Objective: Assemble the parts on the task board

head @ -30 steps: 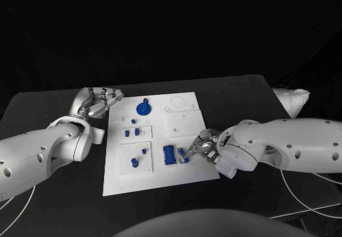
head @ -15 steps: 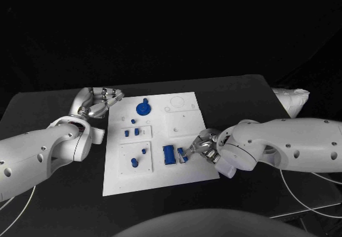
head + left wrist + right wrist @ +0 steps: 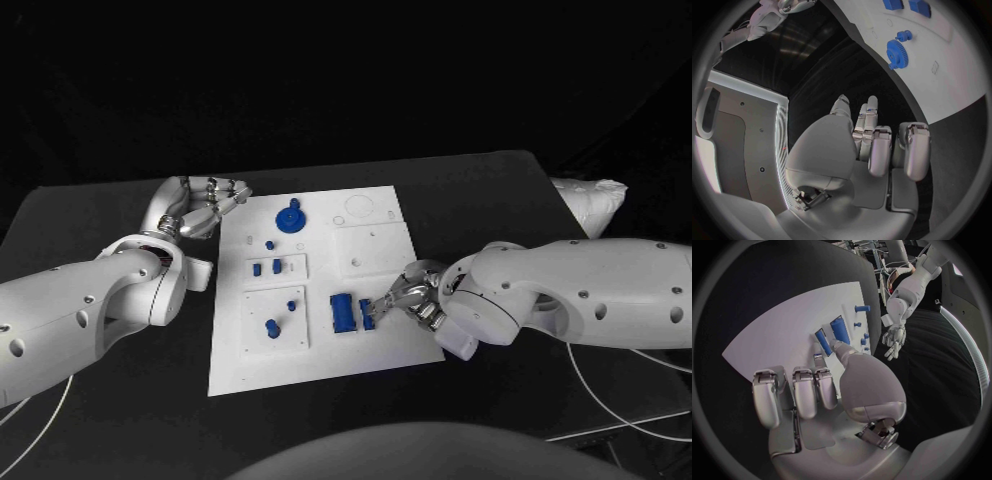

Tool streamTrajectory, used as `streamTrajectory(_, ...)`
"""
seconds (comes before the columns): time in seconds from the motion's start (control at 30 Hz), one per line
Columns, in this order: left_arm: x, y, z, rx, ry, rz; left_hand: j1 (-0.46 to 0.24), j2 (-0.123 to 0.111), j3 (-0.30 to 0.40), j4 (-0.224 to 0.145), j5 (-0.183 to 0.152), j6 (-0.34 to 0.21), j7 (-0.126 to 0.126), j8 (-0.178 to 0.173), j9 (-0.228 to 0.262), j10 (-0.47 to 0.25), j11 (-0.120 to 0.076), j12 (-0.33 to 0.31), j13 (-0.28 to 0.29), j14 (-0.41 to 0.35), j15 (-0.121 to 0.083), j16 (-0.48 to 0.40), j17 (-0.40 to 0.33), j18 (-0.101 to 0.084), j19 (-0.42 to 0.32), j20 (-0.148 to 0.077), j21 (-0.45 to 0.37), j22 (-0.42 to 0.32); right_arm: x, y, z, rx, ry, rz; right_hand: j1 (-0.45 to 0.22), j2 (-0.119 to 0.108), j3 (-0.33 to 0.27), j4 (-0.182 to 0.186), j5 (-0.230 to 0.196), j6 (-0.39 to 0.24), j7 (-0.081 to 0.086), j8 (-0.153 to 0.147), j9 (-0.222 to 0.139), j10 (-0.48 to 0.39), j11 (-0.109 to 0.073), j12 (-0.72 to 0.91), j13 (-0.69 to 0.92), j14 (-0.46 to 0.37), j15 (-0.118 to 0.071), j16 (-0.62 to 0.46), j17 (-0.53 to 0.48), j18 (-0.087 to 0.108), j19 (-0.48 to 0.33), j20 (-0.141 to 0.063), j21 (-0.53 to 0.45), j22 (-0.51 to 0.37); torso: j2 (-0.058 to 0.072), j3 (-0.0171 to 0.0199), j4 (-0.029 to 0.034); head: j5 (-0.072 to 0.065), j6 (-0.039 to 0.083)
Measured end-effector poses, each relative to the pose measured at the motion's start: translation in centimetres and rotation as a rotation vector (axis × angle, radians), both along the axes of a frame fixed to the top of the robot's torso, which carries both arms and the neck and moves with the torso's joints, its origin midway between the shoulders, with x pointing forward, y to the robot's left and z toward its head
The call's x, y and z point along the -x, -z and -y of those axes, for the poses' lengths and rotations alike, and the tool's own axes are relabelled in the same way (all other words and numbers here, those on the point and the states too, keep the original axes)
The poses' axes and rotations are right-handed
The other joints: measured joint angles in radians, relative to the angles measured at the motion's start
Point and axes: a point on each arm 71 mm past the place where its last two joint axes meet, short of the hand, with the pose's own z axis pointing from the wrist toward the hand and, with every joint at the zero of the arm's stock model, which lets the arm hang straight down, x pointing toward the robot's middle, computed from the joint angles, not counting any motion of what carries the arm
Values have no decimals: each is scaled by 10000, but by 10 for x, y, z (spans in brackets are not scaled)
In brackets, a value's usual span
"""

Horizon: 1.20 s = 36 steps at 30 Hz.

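The white task board point(image 3: 375, 250) lies mid-table. A blue gear point(image 3: 291, 218) stands at its far end, also seen in the left wrist view as the gear point(image 3: 896, 51). Small blue pieces point(image 3: 267, 268) and blue pegs point(image 3: 274, 324) stand in the left-hand panels. A wide blue block point(image 3: 342, 312) lies near the board's right front. Beside it my right hand point(image 3: 414, 298) pinches a narrow blue piece point(image 3: 821, 342) between thumb and a fingertip, the other fingers curled; the piece lies low on the board point(image 3: 786, 325). My left hand point(image 3: 202, 205) hovers off the board's far left corner, holding nothing, fingers loosely closed.
A white bundle point(image 3: 591, 205) sits at the table's far right edge. White cables point(image 3: 606, 385) trail under my right arm. Black table point(image 3: 476, 190) surrounds the board, with room beyond its far edge and to its right.
My right hand's fingers have crept slightly left, now covering more of the narrow blue piece. The left arm has not moved.
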Motion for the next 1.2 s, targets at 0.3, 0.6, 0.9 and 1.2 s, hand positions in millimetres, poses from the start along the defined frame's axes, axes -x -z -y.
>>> streamTrajectory(0.3,0,0,-1,-3,-8,-4,0,0,0,0,0,0,0,0,0,0,0,0,0,0,0,0,-1,0,0,0,0,0,0,0,6,22,179,149,-40,40,-197,83,-130,474,-150,146,0,-1,-1,0,0,0,0,0,1,0,0,0,0,0,-1,2,-2,29,4)
streamTrajectory(0.6,1,1,-2,-4,-25,-20,0,0,-96,-15,0,0,0,0,-15,0,0,-45,-14,0,0,0,-2,0,0,0,0,0,-16,-9,15,-595,402,2452,315,334,-2448,608,-894,-1450,-689,4560,4334,1,-468,0,0,-22,-376,0,0,0,-14,-345,0,-1,-2,18,-8,226,154)
streamTrajectory(0.9,9,5,-3,98,36,60,-216,121,-498,-32,0,-134,133,0,-27,-364,111,-66,-26,0,0,0,-3,0,0,0,-413,0,-47,-28,16,-2284,677,6214,688,710,-3446,1660,-127,-3938,-13,4684,4744,-44,48,-256,0,-1466,177,-1753,-650,638,-1608,99,-2721,-3,-8,42,-4,574,510)
streamTrajectory(1.2,24,2,0,706,-54,574,-987,19,-917,-45,-130,-274,272,1,-27,-905,255,-66,-26,-3713,270,-5990,-4441,1579,-5105,236,-9515,-1730,-67,-45,-1,-3955,238,8565,-333,1121,-4698,2325,-280,-5960,24,3096,2711,-9174,1498,-10527,-5912,-9128,1680,-9995,-7670,1163,-9317,1031,-11884,-3090,1,68,-30,983,984)
